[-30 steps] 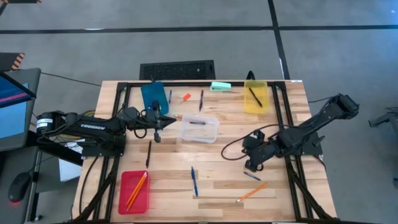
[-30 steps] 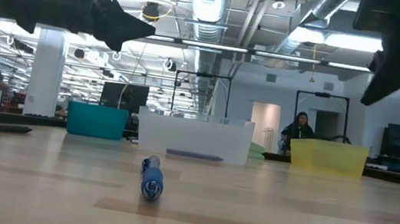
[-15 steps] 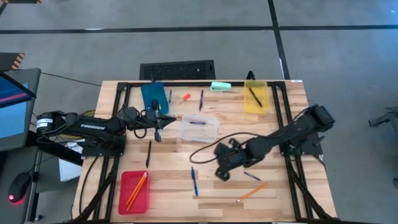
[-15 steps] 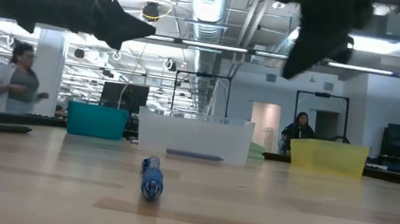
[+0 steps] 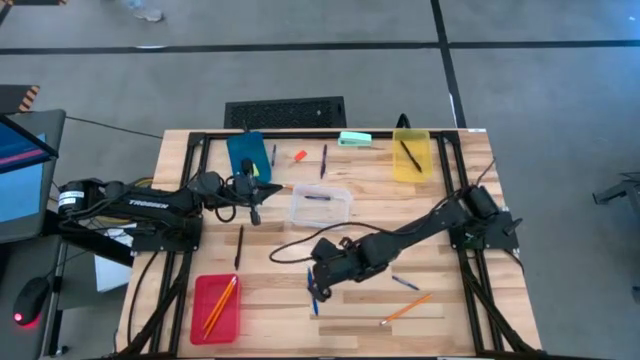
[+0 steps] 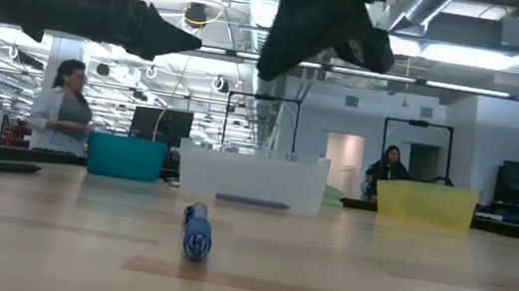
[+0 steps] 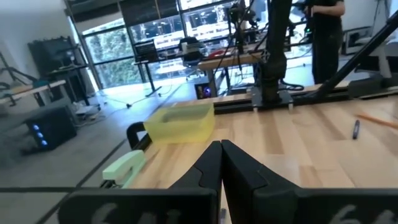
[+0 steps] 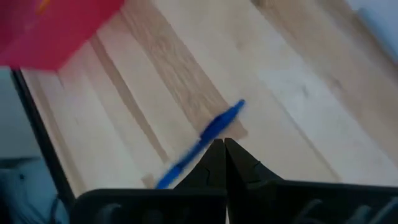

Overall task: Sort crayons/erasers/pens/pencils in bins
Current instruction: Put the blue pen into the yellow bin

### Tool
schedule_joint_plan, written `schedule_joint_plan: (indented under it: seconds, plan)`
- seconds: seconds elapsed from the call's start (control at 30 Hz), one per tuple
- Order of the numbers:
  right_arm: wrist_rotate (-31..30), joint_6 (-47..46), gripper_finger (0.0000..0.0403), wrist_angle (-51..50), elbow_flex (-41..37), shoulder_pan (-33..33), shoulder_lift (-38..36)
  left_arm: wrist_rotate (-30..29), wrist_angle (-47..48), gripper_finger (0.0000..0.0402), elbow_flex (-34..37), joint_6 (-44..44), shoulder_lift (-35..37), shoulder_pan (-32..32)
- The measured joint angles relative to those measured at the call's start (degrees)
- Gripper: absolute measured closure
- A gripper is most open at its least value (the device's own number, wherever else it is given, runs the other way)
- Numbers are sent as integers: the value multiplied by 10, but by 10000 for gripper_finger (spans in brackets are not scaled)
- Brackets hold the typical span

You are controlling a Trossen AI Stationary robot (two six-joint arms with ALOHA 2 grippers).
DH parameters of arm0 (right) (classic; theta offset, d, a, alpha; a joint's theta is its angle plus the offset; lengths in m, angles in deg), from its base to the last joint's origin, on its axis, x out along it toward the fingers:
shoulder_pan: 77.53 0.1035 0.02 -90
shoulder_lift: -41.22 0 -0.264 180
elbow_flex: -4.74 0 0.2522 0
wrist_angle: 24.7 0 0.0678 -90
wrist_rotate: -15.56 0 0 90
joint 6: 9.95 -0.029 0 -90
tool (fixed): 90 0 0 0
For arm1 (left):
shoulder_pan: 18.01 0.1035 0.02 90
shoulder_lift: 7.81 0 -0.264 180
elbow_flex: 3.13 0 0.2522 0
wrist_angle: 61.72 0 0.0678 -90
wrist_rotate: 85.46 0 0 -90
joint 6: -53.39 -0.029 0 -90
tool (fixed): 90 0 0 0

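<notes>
Wooden worktop (image 5: pixel 350 300) seen from above, with two dark arms reaching in from nine and three o'clock. At its centre sits a clear bin (image 5: pixel 321 208) holding one pen; a yellow bin (image 5: pixel 411 157) is at one o'clock, a blue bin (image 5: pixel 247 156) at eleven, a red bin (image 5: pixel 217 306) with orange pencils at seven. The right end effector (image 5: pixel 318 283), fingers pressed together and empty, hovers directly over a loose blue pen (image 5: pixel 312 291) just below centre. The left end effector (image 5: pixel 252 205), also closed and empty, waits beside the blue bin. Risk: if it descends with fingers still together, it would likely strike the pen and roll it away rather than grasp it. Another pen (image 5: pixel 405 283) and a pencil (image 5: pixel 405 308) lie nearby at five o'clock.
</notes>
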Motion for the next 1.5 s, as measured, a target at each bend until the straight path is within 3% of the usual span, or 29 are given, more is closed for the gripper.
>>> schedule_joint_plan:
  seconds: [0.1, 0.2, 0.33, 0.53, 0.7, 1.1, 1.33, 1.5]
  plan:
    - [1, -82, 398, -52, 6, -6, 4, -21, 4, 401, 0, -16, 0, 0]
    - [1, -165, 398, -17, 5, -10, 17, -35, 10, 401, 0, -19, 0, 1]
    - [-1, -203, 397, 83, 9, 2, 44, -36, 21, 401, 0, -23, 0, 1]
    - [-9, -256, 397, 19, 92, 19, 117, -31, 31, 401, 0, -32, 0, 1]
    - [-11, -282, 380, -34, 173, 16, 176, -31, 39, 401, 0, -32, -1, 1]
    - [40, -315, 246, -122, 290, 15, 258, -31, 45, 401, 0, -26, -1, 1]
    - [37, -339, 248, -197, 293, 15, 256, -25, 47, 401, 0, -20, -1, 1]
    - [43, -342, 256, -170, 293, 15, 257, -25, 49, 401, 0, -20, -1, 1]
